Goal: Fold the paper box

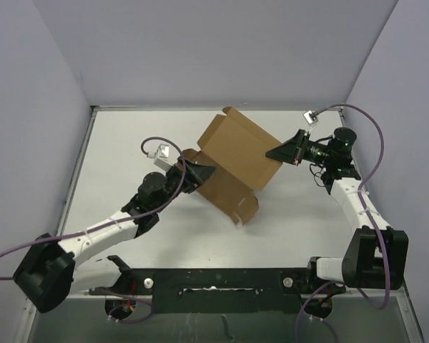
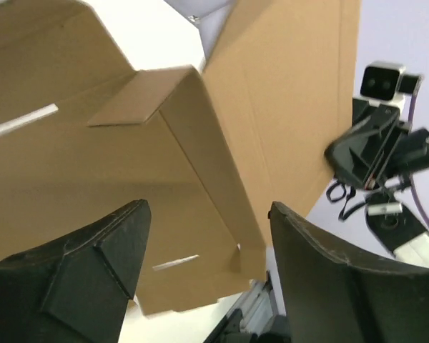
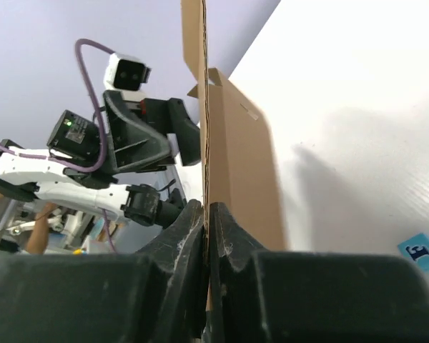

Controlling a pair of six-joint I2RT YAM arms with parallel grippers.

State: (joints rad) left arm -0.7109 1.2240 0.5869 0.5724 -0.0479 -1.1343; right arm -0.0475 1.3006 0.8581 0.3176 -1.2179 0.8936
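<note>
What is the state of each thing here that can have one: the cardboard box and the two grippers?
paper box: partly folded, one large panel raised, flaps open, not yet closed.
left gripper: open, fingers spread at the left side of the box, gripping nothing.
right gripper: shut on the thin edge of the raised panel.

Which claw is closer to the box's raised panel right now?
Right. The right claw is shut on the edge of the paper box's raised panel. The left claw is open at the box's left side, with cardboard ahead of its fingers but not gripped.
</note>
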